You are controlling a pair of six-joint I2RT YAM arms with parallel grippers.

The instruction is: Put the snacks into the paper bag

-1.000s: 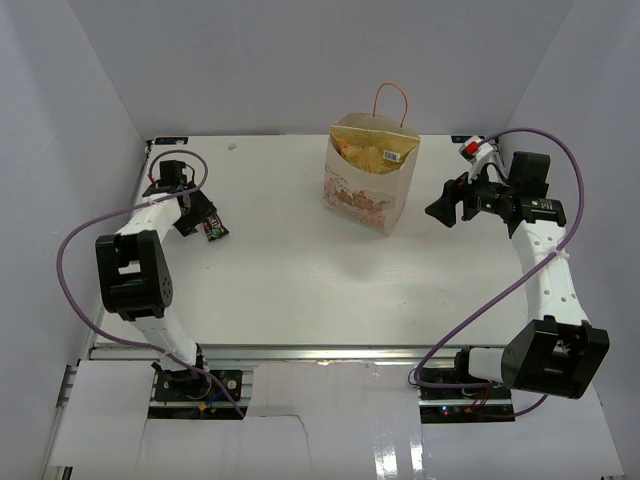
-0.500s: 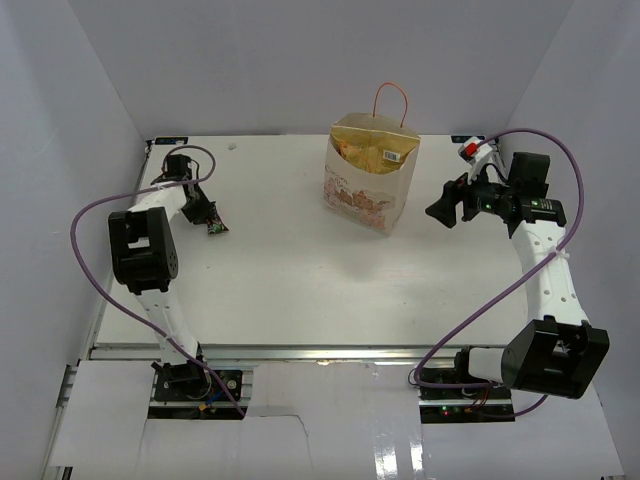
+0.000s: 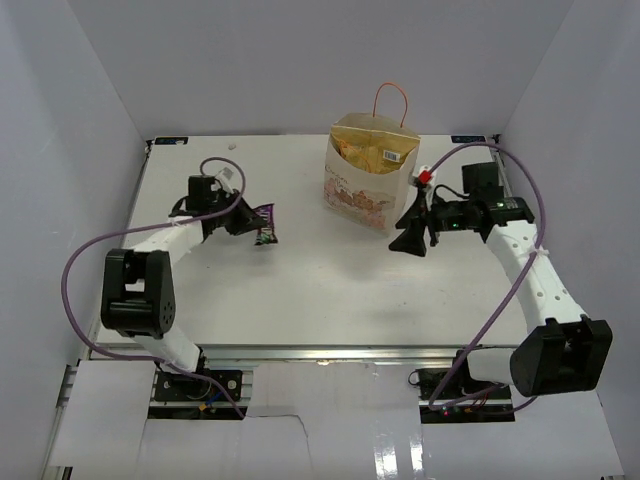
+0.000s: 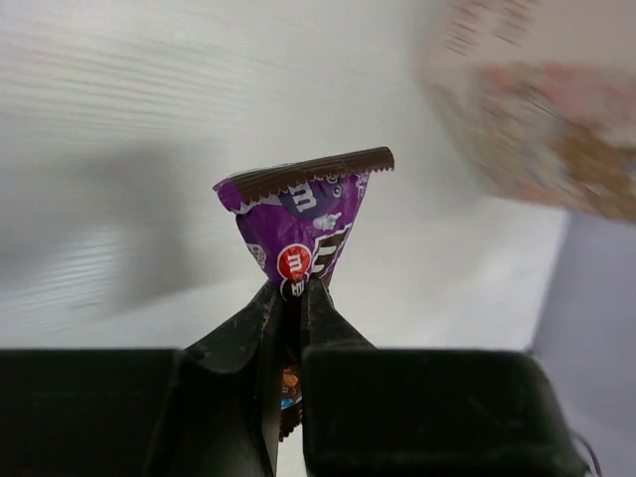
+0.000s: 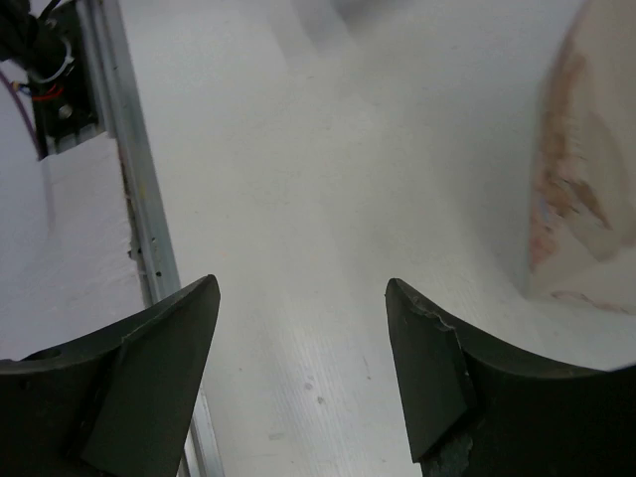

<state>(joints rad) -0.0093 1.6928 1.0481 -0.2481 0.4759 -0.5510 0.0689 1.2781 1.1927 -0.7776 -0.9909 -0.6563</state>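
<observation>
The tan paper bag [image 3: 367, 187] stands upright at the back middle of the table, with orange cord handles and a pinkish print on its front; it shows blurred as the paper bag [image 4: 542, 119] in the left wrist view. A yellow chip bag [image 3: 378, 152] sticks up inside it. My left gripper [image 3: 250, 222] is shut on a small purple packet [image 3: 265, 222], lifted off the table left of the bag. The purple packet [image 4: 303, 224] fans out beyond the pinching fingertips of my left gripper [image 4: 292, 290]. My right gripper [image 3: 410, 238] hangs open and holds nothing just right of the bag's front corner; in its wrist view the right gripper [image 5: 303, 290] frames bare table.
White walls close in the table [image 3: 300, 290] on three sides. A metal rail [image 3: 320, 352] runs along the near edge. Purple cables loop from both arms. The paper bag's side [image 5: 586, 179] fills the right of the right wrist view.
My left gripper closed on the purple packet at the far left and carried it right toward the bag. My right arm swung left, from right of the bag to just off its front corner.
</observation>
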